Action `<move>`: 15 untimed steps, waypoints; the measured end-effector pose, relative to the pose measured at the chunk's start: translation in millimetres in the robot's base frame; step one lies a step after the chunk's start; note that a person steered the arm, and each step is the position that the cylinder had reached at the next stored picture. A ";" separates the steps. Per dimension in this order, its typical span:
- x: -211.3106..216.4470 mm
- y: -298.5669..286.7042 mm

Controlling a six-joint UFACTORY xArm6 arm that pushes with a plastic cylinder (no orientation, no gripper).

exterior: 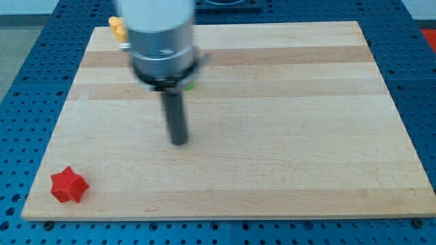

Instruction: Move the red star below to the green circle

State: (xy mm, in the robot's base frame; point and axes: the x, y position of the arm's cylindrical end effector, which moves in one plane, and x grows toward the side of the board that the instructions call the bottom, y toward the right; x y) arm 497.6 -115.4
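Note:
The red star (69,185) lies near the bottom left corner of the wooden board (286,136). Only a sliver of a green block (190,85) shows at the right edge of the arm's body, so its shape cannot be made out. The dark rod hangs from the arm's silver body and my tip (178,141) rests on the board below that green sliver. My tip is far up and to the right of the red star, touching no block.
A yellow block (117,27) peeks out at the board's top left, partly hidden by the arm's silver body (161,41). A blue perforated table (27,82) surrounds the board.

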 end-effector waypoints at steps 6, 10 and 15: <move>115.1 -162.7; 120.6 -79.8; 8.8 -7.9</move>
State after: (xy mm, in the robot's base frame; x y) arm 506.4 -123.3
